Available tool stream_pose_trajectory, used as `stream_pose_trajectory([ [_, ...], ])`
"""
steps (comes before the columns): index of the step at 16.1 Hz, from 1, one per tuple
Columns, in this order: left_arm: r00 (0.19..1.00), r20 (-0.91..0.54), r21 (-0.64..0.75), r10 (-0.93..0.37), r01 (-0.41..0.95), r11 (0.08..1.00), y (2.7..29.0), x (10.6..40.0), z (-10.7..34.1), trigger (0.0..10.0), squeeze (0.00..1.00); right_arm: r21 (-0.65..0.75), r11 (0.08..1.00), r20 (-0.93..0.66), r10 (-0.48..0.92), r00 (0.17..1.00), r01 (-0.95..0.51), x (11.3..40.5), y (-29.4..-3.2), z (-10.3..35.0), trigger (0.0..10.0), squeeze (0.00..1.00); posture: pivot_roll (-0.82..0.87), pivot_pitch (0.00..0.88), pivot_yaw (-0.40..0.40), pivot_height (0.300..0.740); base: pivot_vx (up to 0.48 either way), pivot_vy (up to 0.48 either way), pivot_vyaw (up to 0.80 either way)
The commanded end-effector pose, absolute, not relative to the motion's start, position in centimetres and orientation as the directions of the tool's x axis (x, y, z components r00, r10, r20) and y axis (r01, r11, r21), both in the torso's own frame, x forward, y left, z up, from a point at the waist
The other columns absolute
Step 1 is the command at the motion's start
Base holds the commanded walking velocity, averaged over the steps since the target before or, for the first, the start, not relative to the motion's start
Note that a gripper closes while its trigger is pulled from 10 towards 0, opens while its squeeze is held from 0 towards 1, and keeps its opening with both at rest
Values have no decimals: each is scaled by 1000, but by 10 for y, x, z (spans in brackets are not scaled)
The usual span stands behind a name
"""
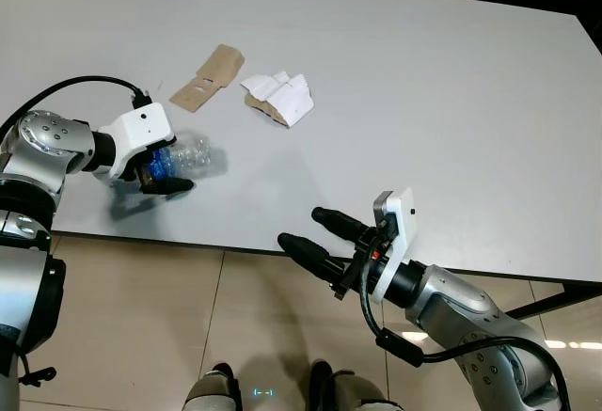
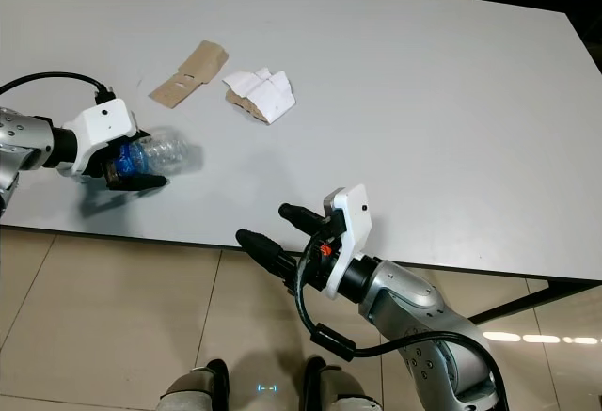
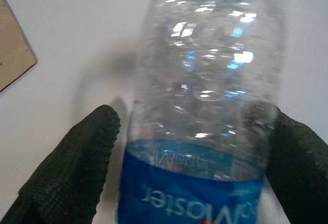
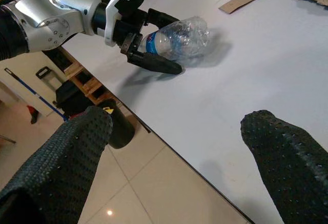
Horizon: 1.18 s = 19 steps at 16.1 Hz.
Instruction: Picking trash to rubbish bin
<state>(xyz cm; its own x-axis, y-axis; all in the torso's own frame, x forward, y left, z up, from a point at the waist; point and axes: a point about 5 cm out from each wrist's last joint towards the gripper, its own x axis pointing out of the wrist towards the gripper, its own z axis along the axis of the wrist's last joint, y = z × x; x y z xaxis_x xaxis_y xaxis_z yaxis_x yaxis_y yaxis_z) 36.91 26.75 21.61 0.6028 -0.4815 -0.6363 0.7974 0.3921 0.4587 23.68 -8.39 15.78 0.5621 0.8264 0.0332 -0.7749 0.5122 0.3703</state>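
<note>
- Your left gripper [image 1: 160, 174] has its fingers open around the bottle [image 1: 188, 155] at the label end, low over the table [image 1: 451, 101] near its front edge.
- Expect it light, thin and slick; squeeze gently.
- Your right gripper [image 1: 315, 234] waits spread apart, empty.

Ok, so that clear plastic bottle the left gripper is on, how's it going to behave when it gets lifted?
The bottle looks empty, so probably light. Its clear wall looks thin and crinkled, so it may buckle under the left gripper. It lies on its side on the table, so if released it could roll.
</note>
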Motion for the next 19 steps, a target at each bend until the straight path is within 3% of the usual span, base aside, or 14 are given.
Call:
stream_pose_trajectory([
  [1,559,-676,416,-480,827,378,265,366,201,0,0,369,513,31,826,562,-775,236,-85,160,10000,0,-160,262,-95,740,0,0,0],
  [13,616,-604,441,-506,786,432,268,367,208,0,0,371,511,37,826,562,-775,243,-78,158,10000,0,-133,231,-77,740,0,0,0],
  [14,647,-551,459,-527,763,455,265,369,211,3765,0,370,509,48,825,563,-777,243,-76,158,10000,0,-123,220,-69,740,0,0,0],
  [15,679,-490,472,-546,734,489,261,372,214,10000,0,368,513,52,821,568,-776,245,-75,158,10000,0,-118,215,-65,740,0,0,0],
  [19,826,-133,433,-547,545,718,239,379,208,10000,0,350,522,94,807,583,-778,253,-67,164,10000,0,-103,184,-50,740,0,0,0],
])
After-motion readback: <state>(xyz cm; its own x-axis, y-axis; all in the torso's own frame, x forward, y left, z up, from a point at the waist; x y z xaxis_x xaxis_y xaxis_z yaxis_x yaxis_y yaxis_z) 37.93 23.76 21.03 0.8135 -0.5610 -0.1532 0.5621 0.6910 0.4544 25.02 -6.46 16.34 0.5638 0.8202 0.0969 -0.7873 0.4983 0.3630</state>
